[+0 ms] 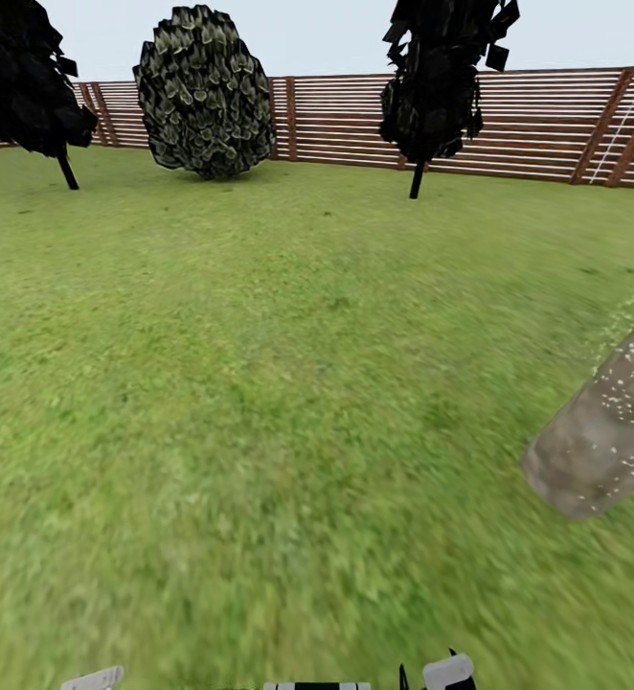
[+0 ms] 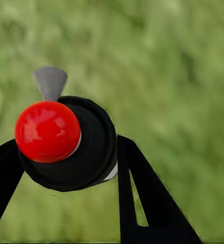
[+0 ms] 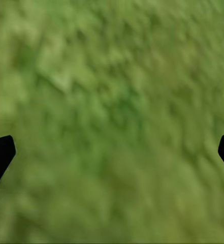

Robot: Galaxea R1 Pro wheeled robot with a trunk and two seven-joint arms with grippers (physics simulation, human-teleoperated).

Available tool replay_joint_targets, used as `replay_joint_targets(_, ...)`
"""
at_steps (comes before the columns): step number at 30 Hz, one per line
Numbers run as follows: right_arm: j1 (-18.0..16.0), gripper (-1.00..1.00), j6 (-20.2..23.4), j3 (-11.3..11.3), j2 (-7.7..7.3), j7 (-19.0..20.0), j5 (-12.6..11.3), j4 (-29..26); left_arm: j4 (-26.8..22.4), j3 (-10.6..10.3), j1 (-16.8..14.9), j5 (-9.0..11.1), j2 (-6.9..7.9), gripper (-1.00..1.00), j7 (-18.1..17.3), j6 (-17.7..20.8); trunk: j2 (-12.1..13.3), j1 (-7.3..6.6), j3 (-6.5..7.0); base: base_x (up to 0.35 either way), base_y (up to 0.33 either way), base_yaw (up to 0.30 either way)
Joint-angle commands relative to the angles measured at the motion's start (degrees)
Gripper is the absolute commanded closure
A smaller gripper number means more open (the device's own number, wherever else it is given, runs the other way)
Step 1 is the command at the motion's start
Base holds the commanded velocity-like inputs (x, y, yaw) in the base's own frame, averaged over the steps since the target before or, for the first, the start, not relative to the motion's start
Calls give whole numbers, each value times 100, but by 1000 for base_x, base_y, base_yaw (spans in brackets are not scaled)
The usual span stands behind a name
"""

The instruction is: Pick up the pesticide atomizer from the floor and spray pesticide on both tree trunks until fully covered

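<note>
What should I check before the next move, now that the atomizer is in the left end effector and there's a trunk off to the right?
1. Atomizer held: ok. The left end effector has a finger on each side of the pesticide atomizer.
2. Nozzle direction: not ok for spraying. In the left wrist view it points at lawn, not at a trunk.
3. Target in sight: ok. A pale mottled tree trunk shows at the head view's right edge.
4. Spray on that trunk: ok in part. White specks dot it; full cover, cannot tell.
5. Right end effector: ok, open and empty over the grass.
6. Second pale trunk: cannot tell where it stands.
</note>
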Motion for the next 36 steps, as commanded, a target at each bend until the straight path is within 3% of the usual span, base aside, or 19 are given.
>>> replay_joint_targets(1, 0, -100, 0, 0, 3, 0, 0, 0, 0, 3, 0, 1, 0, 100, -2, 1, 0, 0, 0, 0, 0, 286)
replay_joint_targets(9, 0, -100, 0, -1, 11, -15, -8, -3, 0, 3, 0, 1, 0, 100, 16, 3, 0, 0, 11, 0, 0, 286)
replay_joint_targets(15, 0, -100, 0, -1, 19, -434, -9, 6, 0, 3, 2, 1, 0, 100, 28, 3, 0, 0, 27, 0, 0, 286)
replay_joint_targets(36, 0, -100, 0, -1, 20, -448, -2, 8, 0, 3, 0, 1, 0, 100, 33, 5, 0, 0, 86, 0, 0, 286)
